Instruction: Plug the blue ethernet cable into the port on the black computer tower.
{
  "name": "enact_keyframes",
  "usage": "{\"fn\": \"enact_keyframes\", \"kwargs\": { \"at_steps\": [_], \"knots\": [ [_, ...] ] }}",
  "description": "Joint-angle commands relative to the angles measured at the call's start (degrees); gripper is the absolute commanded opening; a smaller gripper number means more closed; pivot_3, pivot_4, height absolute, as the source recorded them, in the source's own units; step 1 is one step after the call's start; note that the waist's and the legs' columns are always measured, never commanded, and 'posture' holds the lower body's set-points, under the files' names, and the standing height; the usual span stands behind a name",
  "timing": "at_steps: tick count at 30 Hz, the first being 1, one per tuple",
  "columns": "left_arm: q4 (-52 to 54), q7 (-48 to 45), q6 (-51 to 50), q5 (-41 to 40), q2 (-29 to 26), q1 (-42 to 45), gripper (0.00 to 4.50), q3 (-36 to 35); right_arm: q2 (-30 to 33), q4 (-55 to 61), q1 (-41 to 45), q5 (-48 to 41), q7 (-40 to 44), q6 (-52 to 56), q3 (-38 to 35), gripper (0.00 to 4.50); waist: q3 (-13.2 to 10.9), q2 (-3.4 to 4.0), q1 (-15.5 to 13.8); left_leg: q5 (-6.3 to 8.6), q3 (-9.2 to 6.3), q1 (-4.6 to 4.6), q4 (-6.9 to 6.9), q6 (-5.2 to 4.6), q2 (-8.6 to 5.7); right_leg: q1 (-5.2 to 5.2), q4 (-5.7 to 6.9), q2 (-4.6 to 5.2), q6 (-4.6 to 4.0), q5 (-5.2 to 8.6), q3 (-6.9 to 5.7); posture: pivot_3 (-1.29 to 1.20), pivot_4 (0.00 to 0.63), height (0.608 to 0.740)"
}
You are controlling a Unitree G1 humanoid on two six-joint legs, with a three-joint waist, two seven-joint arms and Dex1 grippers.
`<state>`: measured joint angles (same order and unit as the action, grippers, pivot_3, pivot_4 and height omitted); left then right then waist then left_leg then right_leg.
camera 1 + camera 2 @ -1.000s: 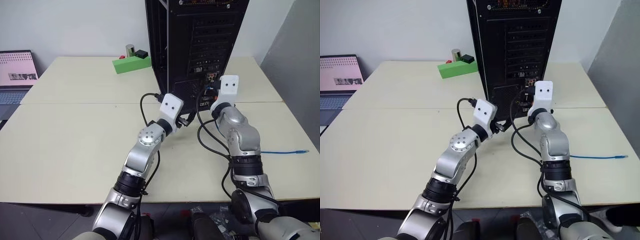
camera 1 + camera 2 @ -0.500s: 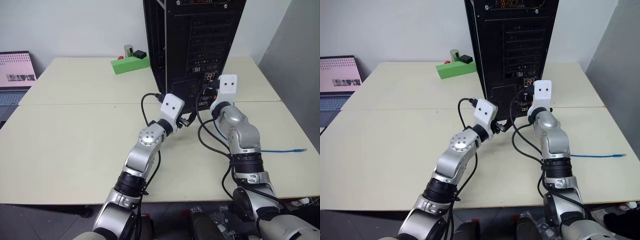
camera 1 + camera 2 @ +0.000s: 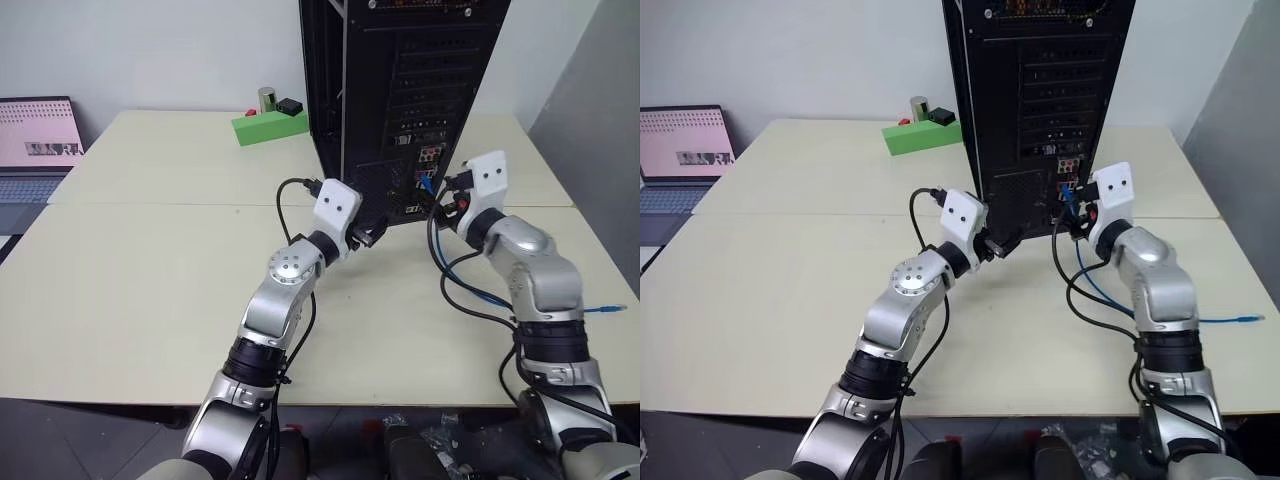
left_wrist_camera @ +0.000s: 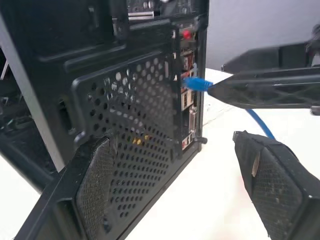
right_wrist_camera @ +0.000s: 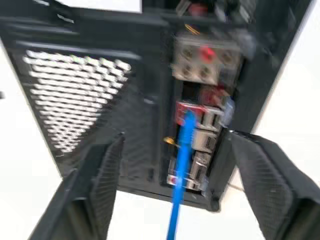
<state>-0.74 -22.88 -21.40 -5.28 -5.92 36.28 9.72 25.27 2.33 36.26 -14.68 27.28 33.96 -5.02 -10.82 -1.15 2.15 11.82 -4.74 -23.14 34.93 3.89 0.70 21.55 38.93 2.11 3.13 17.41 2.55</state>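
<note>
A pale wall backs a wide cream table (image 3: pixel 150 260) made of joined tops. The black computer tower (image 3: pixel 400 90) stands upright near the table's middle, its rear panel with vents, slot covers and coloured connectors facing the robot. A laptop (image 3: pixel 35 135) with a pink screen sits off the table's left edge, and a green block (image 3: pixel 268 127) lies behind the tower to its left.

The left claw (image 3: pixel 372 237) hovers just before the tower's lower perforated panel, its fingers (image 4: pixel 95 185) spread wide apart and holding nothing. The right claw (image 3: pixel 1077 212) sits close beside the connector panel, its fingers (image 5: pixel 260 175) also apart, with the cord running free between them.

The blue ethernet cable (image 5: pixel 182 160) has one end seated in the port (image 5: pixel 186 114) on the connector panel; from there it droops to the table, curves past the right arm and trails to the right, its other plug lying near the table's right edge (image 3: pixel 612 308).
</note>
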Motion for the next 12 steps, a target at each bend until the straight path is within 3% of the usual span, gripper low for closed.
{"fn": "enact_keyframes", "kwargs": {
  "at_steps": [1, 6, 12],
  "knots": [
    [4.4, -3.9, -3.4, -1.0, -3.7, 2.1, 3.91, -0.4, 6.4, 4.1, -2.4, -3.6, 9.5, -2.1, -2.1, 4.42, 0.0, 0.0, -0.1, 0.0, 0.0, 0.0, 0.0, 0.0, 0.0, 0.0, 0.0, 0.0, 0.0, 0.0, 0.0, 0.0, 0.15, 0.74],
    [10.3, -11.3, -8.3, -4.3, -11.6, 0.1, 3.91, -1.6, 12.9, 3.3, -6.0, -8.1, 19.5, -6.2, -5.9, 4.42, 0.0, -0.01, 0.2, 0.0, 0.01, 0.01, -0.02, 0.0, 0.02, 0.01, -0.01, -0.02, 0.0, 0.01, 0.0, 0.0, 0.15, 0.74],
    [14.0, -16.1, -12.2, -9.2, -17.9, -2.2, 3.91, -5.3, 15.4, 1.4, -6.3, -10.5, 22.8, -8.4, -9.0, 4.42, 0.0, -0.01, 0.2, 0.0, 0.01, 0.05, -0.02, 0.0, 0.04, -0.03, -0.01, -0.02, 0.0, 0.01, 0.0, 0.0, 0.15, 0.74]
  ]
}}
